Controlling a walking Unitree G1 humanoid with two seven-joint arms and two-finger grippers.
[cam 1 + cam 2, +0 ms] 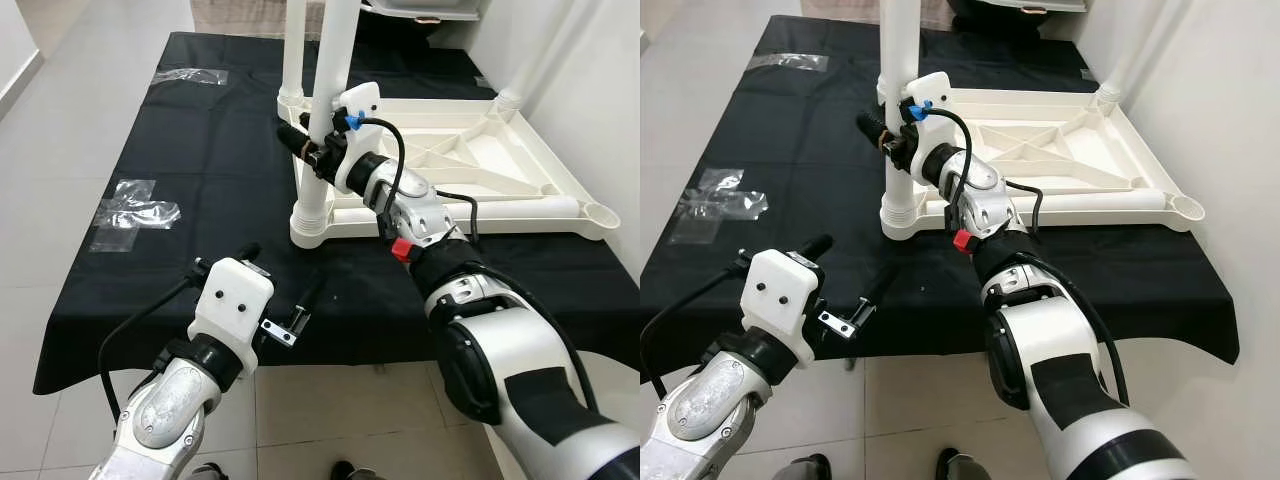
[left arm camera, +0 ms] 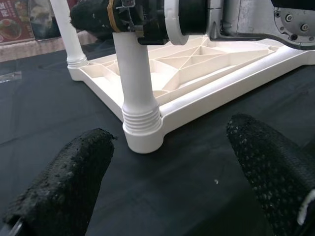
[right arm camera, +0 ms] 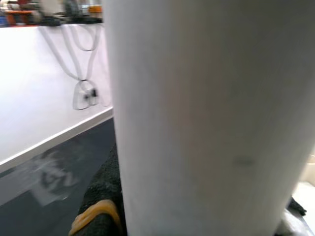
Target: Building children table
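An upturned children's table top [image 1: 470, 160] of smooth cream plastic lies on a matte black cloth [image 1: 200, 190] that drapes over its support, its underside a lattice of moulded ribs crossing in triangles inside a rounded rim. Round sockets mark the corners; the one at about four o'clock of the scene [image 1: 600, 213] is an open cup, and a far one [image 1: 508, 98] carries a leg. At the near left corner a smooth cylindrical leg [image 1: 325, 100] stands upright in its ridged, threaded collar [image 1: 312, 215], with a second leg [image 1: 293, 50] rising just behind it toward twelve o'clock. The right gripper [image 1: 308, 140] is clamped on the near leg partway up, its rough black foam-textured fingers pressed to either side of the tube; in the right wrist view the leg [image 3: 206, 118] is a broad, blurred pale column. The left gripper [image 1: 275, 285] hovers low over the cloth at about seven o'clock, near its front edge, with its coarse black pads [image 2: 69, 182] set well apart and nothing between them. Two crinkled clear plastic wrappers [image 1: 130, 210] lie at nine and eleven o'clock.
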